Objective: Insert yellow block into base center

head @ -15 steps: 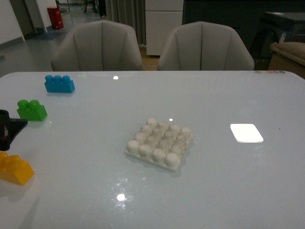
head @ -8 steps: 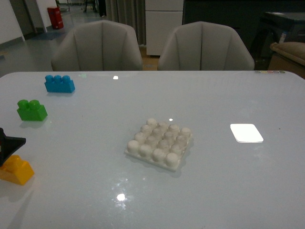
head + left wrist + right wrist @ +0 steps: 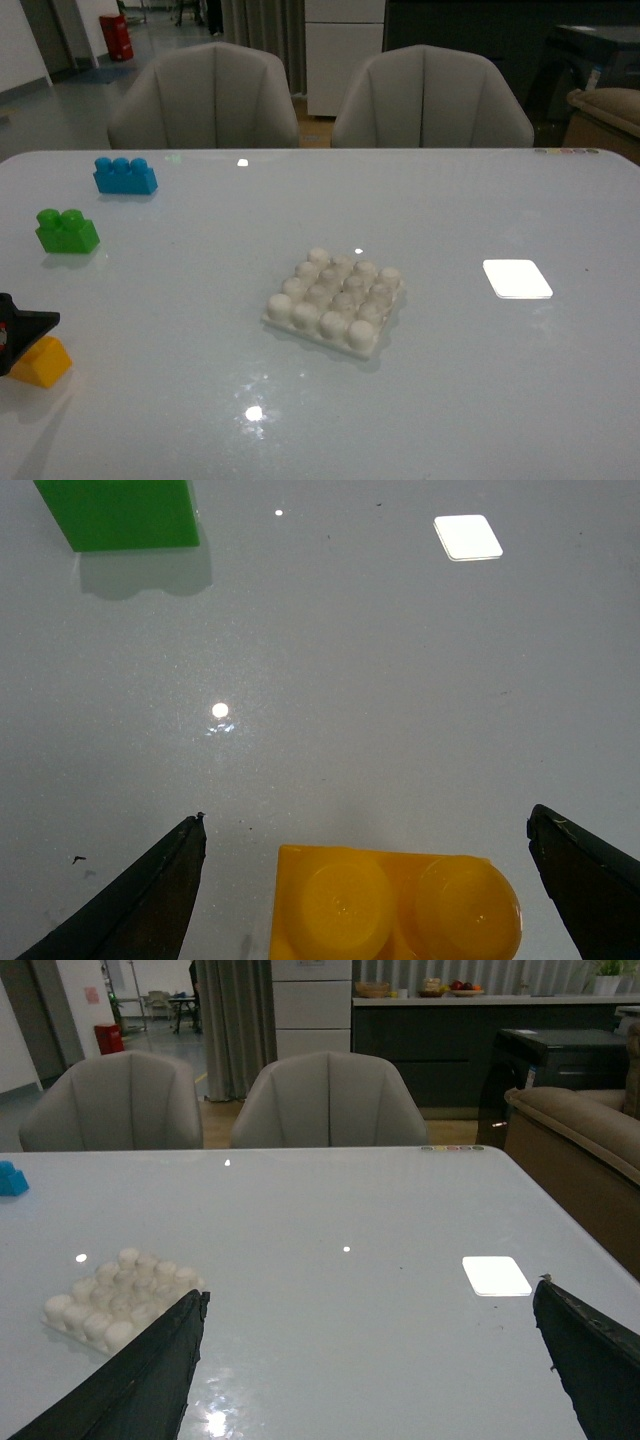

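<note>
The yellow block [image 3: 42, 364] lies on the table at the near left edge, partly covered by my left gripper's black fingertip [image 3: 28, 325]. In the left wrist view the yellow block [image 3: 398, 905] sits between the wide-open fingers, studs up, touching neither; my left gripper [image 3: 368, 825] is just above it. The white studded base [image 3: 334, 300] lies flat at the table's middle and also shows in the right wrist view [image 3: 115, 1296]. My right gripper [image 3: 370, 1298] is open and empty above bare table, right of the base.
A green brick [image 3: 67, 231] and a blue brick [image 3: 124, 176] lie at the far left; the green brick also shows in the left wrist view [image 3: 120, 513]. Two grey chairs [image 3: 205, 98] stand behind the table. A bright light reflection [image 3: 516, 278] lies right of the base.
My left gripper has moved down and toward the yellow block, now covering part of it in the front view. The bricks and base have not moved.
</note>
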{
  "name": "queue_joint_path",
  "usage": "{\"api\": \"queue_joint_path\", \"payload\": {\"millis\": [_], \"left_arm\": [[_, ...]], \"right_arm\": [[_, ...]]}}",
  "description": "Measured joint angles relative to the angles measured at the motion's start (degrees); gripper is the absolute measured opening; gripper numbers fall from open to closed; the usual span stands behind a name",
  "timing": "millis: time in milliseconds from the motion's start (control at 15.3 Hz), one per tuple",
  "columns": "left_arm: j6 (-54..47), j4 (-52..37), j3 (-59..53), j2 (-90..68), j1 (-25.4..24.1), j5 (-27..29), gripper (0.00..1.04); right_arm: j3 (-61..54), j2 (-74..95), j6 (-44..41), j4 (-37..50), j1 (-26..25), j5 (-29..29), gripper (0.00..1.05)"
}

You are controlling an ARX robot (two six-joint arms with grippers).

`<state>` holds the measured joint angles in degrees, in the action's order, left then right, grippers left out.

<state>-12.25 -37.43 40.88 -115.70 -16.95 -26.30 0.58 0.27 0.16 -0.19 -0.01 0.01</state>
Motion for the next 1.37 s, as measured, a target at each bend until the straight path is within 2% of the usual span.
{"api": "queue_joint_path", "payload": {"millis": [327, 392, 457, 522, 588, 784, 1045, 1371], "left_arm": [[-0.22, -2.78, -2.25, -1.36, 0.24, 0.96, 0.98], [-0.26, -3.1, -2.38, -1.36, 0.24, 1.29, 0.93], [-0.26, -3.43, -2.4, -1.36, 0.26, 1.7, 0.82], [-0.33, -4.2, -2.62, -1.36, 0.26, 1.86, 0.67], [-0.2, -4.13, -2.95, -0.68, 0.44, 2.12, 0.6], [0.24, -4.2, -5.22, 1.99, 1.64, 3.06, 0.6], [5.16, -5.11, -7.67, 13.49, 12.96, 8.48, 0.59], [12.09, -4.98, 0.24, 9.79, 37.64, 20.2, 0.59]], "right_arm": [[0.0, 0.0, 0.0, -0.02, 0.0, 0.02, 0.98], [0.0, 0.0, 0.0, 0.0, 0.0, 0.02, 0.98], [0.0, 0.0, 0.0, 0.0, 0.0, 0.02, 0.98], [0.0, 0.0, 0.0, -0.02, 0.0, 0.02, 0.98], [0.0, 0.0, 0.0, -0.02, 0.0, 0.0, 0.98], [0.0, 0.0, 0.0, 0.0, 0.0, 0.02, 0.98], [0.0, 0.0, 0.0, 0.0, 0.0, 0.0, 0.98], [0.0, 0.0, 0.0, 0.0, 0.0, 0.0, 0.98]]}}
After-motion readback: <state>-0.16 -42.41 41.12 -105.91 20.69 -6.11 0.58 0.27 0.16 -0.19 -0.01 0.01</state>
